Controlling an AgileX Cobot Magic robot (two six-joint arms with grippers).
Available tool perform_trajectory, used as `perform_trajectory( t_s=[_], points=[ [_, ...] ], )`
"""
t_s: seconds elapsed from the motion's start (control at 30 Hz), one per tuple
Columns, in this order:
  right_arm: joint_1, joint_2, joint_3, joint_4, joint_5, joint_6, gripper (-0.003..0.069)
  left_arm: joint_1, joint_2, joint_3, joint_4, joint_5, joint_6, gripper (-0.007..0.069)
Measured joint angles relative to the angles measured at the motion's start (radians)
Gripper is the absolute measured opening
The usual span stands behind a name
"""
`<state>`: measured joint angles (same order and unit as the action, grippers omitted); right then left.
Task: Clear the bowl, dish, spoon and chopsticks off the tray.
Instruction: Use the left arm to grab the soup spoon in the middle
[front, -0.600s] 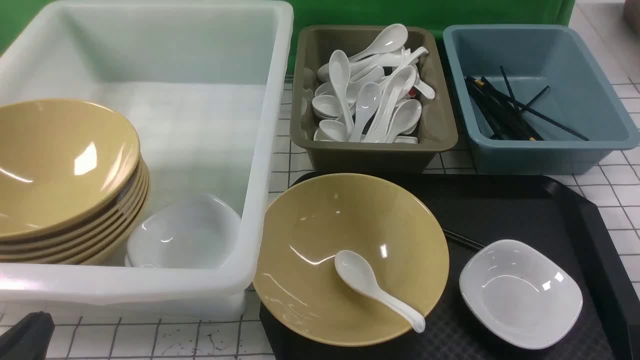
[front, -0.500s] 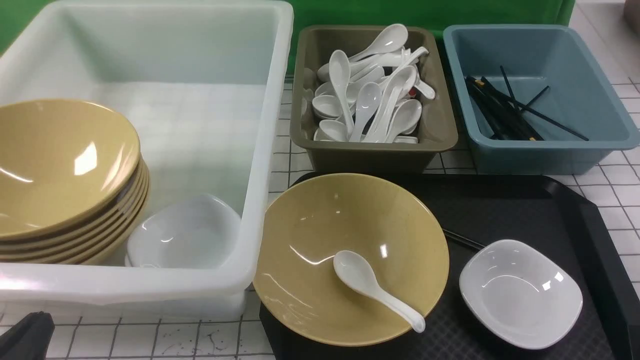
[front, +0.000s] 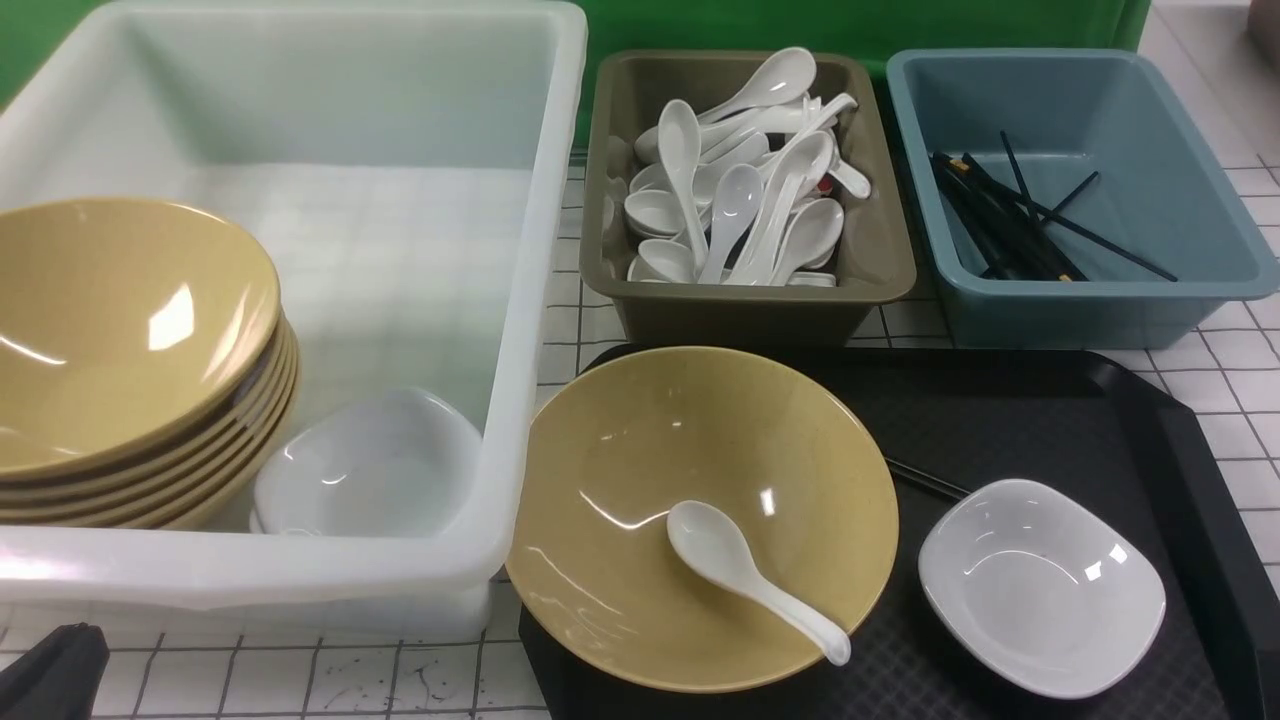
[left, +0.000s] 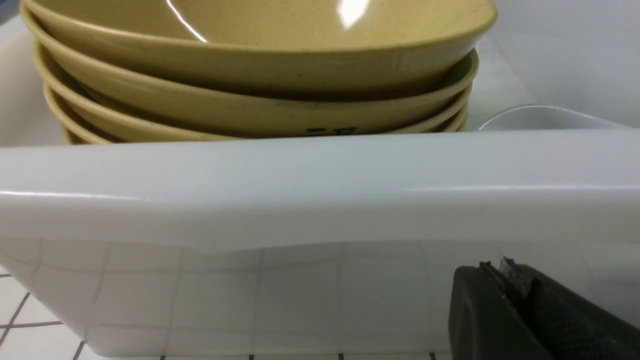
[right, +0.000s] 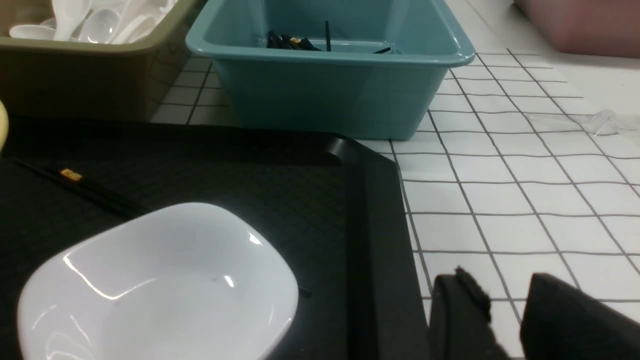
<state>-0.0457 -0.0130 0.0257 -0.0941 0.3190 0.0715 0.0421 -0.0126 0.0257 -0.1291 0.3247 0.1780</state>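
Note:
The tan bowl (front: 640, 470) sits on the left part of the black tray (front: 1050, 420), with the white spoon (front: 750, 580) lying inside it. The white dish (front: 1040, 585) sits on the tray's front right and shows in the right wrist view (right: 160, 280). The chopsticks (front: 925, 480) lie between bowl and dish, mostly hidden by the dish; their gold band shows in the right wrist view (right: 75, 187). My left gripper (front: 50, 670) is shut and empty, low in front of the white bin (left: 320, 185). My right gripper (right: 505, 295) is open and empty, just off the tray's right rim (right: 370, 200).
The white bin (front: 540, 250) at the left holds a stack of tan bowls (front: 130, 350) and white dishes (front: 370, 470). An olive bin (front: 880, 250) of spoons and a blue bin (front: 1180, 200) of black chopsticks stand behind the tray. The table is white grid tile (right: 525, 200).

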Motion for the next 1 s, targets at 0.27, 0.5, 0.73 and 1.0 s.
perform_trajectory(
  t_s=[0.27,0.5,0.73,1.0],
  points=[
    [0.0,0.0,0.0,0.0,0.0,0.0,0.0236,0.0,0.0,0.0,0.0,0.0,0.0,-0.0012],
    [0.0,0.0,0.002,-0.007,-0.054,-0.001,0.0236,0.0,0.0,0.001,-0.001,-0.037,0.001,-0.0012],
    [0.0,0.0,0.004,-0.01,-0.528,0.015,0.0236,0.0,0.0,0.001,-0.014,-0.441,-0.015,-0.0012],
    [0.0,0.0,0.004,-0.007,-0.952,0.163,0.023,0.0,0.0,0.001,-0.03,-1.002,-0.159,-0.0012]
  ],
)
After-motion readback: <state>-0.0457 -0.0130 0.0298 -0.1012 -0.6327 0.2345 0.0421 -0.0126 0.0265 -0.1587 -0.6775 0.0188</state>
